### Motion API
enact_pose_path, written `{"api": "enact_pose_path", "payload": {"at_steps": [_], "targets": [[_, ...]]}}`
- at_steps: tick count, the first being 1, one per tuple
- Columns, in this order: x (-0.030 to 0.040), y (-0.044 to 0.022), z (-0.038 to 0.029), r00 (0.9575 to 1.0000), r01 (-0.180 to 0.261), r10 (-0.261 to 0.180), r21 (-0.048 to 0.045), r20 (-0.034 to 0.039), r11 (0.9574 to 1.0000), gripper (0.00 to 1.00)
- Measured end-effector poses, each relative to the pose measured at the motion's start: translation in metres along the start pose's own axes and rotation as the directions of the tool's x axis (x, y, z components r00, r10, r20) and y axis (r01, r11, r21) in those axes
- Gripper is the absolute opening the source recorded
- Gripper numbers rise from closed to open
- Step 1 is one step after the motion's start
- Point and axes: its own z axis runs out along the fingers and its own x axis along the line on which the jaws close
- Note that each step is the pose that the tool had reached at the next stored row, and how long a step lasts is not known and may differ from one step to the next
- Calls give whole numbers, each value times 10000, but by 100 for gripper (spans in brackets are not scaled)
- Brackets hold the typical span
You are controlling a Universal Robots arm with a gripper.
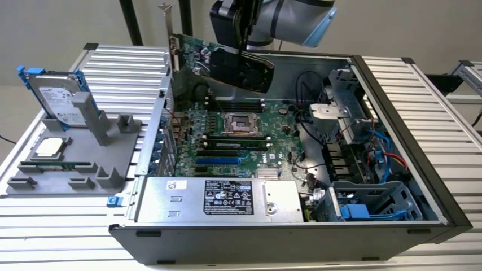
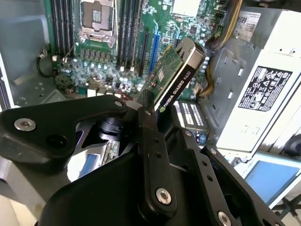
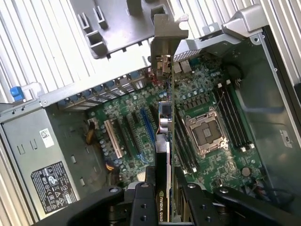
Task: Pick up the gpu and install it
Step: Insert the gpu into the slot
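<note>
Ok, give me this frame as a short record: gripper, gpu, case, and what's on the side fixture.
gripper: shut on the gpu, above the open computer case
gpu: tilted, in the air over the motherboard, not seated in a slot
power supply: inside the case, beside the motherboard
gray fixture: at the exterior view's left, outside the case
hard drive: upright in the fixture, blue frame

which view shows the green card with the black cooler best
The exterior view: the green gpu card shows its face, black cooler and silver bracket, held above the open computer case. Both wrist views show mainly its edge, clamped in the gripper.
</note>
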Motion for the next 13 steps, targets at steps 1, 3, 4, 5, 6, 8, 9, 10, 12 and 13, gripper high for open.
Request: {"api": "enact_pose_path", "payload": {"at_steps": [1, 3, 4, 5, 6, 8, 9, 10, 12, 13], "targets": [[0, 0, 0, 10000, 61, -61, 0, -3, 10000, 0], [0, 0, -1, 9999, 152, -152, -1, -7, 9999, 0], [0, 0, -2, 9998, 177, -177, -1, -9, 9998, 0], [0, 0, -3, 9998, 191, -191, -2, -11, 9998, 0], [0, 0, -3, 9998, 195, -195, -1, -11, 9998, 0], [0, 0, -3, 9998, 201, -201, -1, -11, 9998, 0], [0, 0, -2, 9998, 201, -201, -1, -11, 9998, 0], [0, 0, -2, 9998, 201, -201, -2, -11, 9998, 0], [0, 0, -3, 9998, 202, -202, -2, -11, 9998, 0], [0, 0, -2, 9998, 202, -202, -2, -11, 9998, 0]]}}
